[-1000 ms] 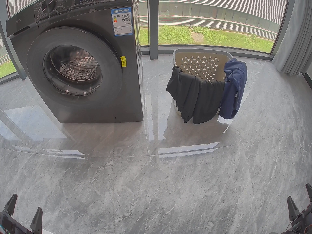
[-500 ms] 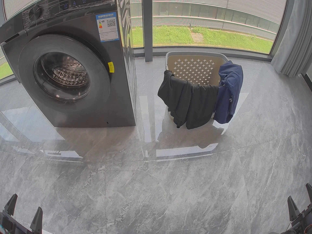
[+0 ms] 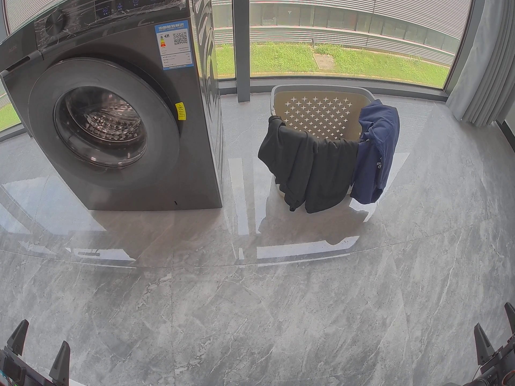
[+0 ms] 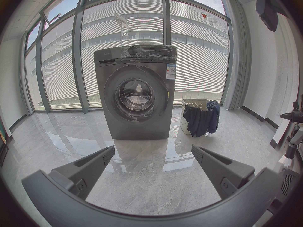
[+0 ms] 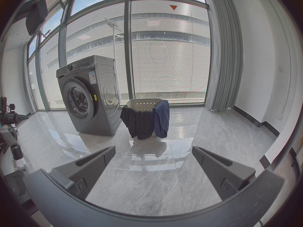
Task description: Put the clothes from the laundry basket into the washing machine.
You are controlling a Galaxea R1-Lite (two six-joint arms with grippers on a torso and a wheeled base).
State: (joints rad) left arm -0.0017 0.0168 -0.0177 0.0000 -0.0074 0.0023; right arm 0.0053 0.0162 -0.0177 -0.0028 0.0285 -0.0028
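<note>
A grey washing machine [image 3: 107, 113] stands at the far left, and its round glass door looks shut. To its right sits a beige laundry basket [image 3: 322, 111] with star-shaped holes. A black garment [image 3: 311, 170] hangs over the basket's front rim and a blue garment [image 3: 375, 151] over its right rim. My left gripper [image 3: 44, 334] is low at the near left and my right gripper [image 3: 493, 317] at the near right, both open, holding nothing and far from the basket. The left wrist view faces the machine [image 4: 135, 92] past the open left gripper [image 4: 152, 148]. The right wrist view faces the basket [image 5: 143, 106] past the open right gripper [image 5: 153, 148].
A wide stretch of glossy marble floor [image 3: 268, 306] lies between me and the machine and basket. Glass windows with a pillar [image 3: 241, 33] run behind them. A grey curtain [image 3: 485, 54] hangs at the far right.
The whole head picture has shifted, so the camera moved: machine and basket now sit further left in it. The clothes, basket and both grippers have not changed.
</note>
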